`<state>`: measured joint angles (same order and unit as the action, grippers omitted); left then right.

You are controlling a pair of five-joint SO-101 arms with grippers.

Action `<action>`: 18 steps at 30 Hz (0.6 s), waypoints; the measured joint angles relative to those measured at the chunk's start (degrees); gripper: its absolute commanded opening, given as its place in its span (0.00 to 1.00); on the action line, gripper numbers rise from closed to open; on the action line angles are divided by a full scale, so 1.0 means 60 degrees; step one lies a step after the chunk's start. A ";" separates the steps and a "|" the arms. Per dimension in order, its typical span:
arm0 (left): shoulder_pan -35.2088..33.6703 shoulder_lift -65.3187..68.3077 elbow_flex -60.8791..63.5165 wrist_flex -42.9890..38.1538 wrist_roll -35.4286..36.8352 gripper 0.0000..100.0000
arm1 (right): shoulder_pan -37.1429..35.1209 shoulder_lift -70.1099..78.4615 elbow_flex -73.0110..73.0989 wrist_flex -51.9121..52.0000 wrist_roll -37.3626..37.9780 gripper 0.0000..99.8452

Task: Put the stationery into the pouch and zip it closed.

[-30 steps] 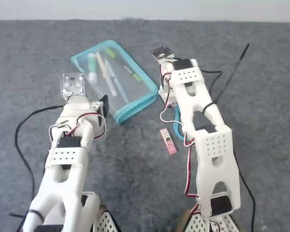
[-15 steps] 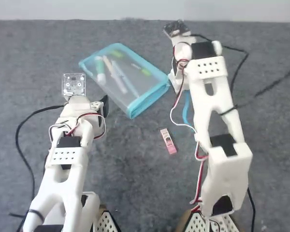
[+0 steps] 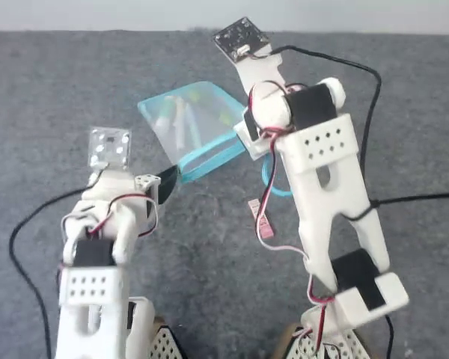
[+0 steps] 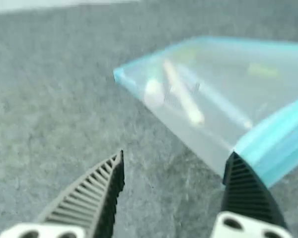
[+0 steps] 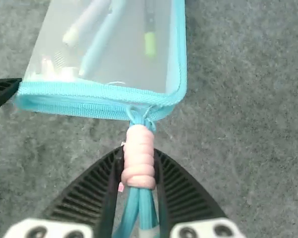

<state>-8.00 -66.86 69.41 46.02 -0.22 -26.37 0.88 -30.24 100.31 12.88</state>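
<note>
The clear pouch with teal trim holds several pens and markers and hangs tilted from one end. My right gripper is shut on the pink zipper pull at the pouch's corner, with a teal cord trailing from it. In the high view the right gripper sits at the pouch's right end. My left gripper is open just below the pouch, one finger close to its teal zipper edge. From above, the left gripper is at the pouch's lower left corner.
A small pink stationery piece lies on the grey carpet between the arms. A loop of teal cord hangs under the right arm. Black cables run along both sides.
The right arm rose and swung, dragging the pouch rightward and tipping it up by the zipper pull. The left arm shifted slightly toward the pouch's lower corner.
</note>
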 measured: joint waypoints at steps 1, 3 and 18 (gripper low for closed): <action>0.0000 -0.0440 0.0000 0.0161 0.0000 0.31 | -0.0073 -0.0176 0.0147 0.0000 0.0000 0.01; 0.0000 -0.1172 0.0000 0.0484 0.0000 0.31 | -0.0176 -0.0498 0.0484 0.0000 0.0000 0.01; 0.0176 -0.2022 0.0542 0.0527 -0.0190 0.31 | -0.0234 -0.1568 0.1187 -0.0073 0.0000 0.01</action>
<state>-6.95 -78.99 72.66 49.19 -1.36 -27.78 -8.53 -23.12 99.87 12.88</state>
